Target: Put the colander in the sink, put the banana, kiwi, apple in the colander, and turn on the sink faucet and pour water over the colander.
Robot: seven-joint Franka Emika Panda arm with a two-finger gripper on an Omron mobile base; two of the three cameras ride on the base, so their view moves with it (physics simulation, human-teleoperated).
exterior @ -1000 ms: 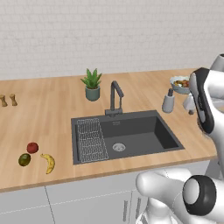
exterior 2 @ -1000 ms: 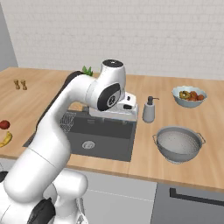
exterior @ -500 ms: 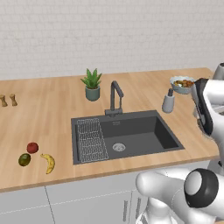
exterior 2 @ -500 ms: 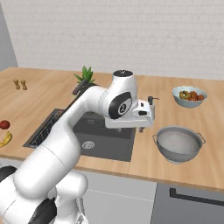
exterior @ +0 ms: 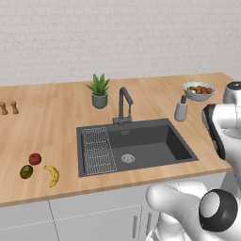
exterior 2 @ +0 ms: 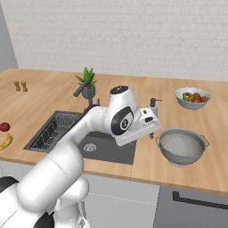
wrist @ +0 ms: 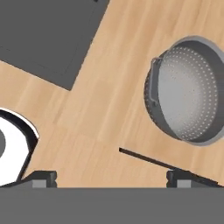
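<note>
change: over the last second the arm has swung right, from above the sink (exterior 2: 95, 142) out over the bare surface (exterior 2: 147, 162) toward the colander (exterior 2: 181, 146); base views unshifted, so this is the arm moving, not the base
meaning: reads as the approach for step one, fetching the colander; nothing grasped yet, nothing in the sink yet
claw: claw (wrist: 111, 178) spread wide, tips at the far left and right of the hand view's bottom edge, nothing between them; hanging over wood, near the colander but apart from it
colander position: upright on the surface to the right of the sink, in front of the pale fruit bowl (exterior 2: 192, 97); in the hand view it sits up and right of the claw, off the centreline
colander look: round, shallow, light grey metal, perforated wall, darker outer rim, small loop handles on the rim; empty
grasp guess: rim or handle looks like the only thing thin enough to pinch; claw probably needs to shift further right and drop
sink: dark basin, wire rack (exterior: 98, 150) in the left part, drain (exterior: 127, 158) visible, right part free for the colander
fruit: apple (exterior: 35, 158), kiwi (exterior: 26, 172), banana (exterior: 52, 175) clustered on the surface left of the sink, well apart from the colander
sink faucet: sink faucet (exterior: 124, 104) behind the basin, no water seen
progress: early, all steps outstanding
</note>
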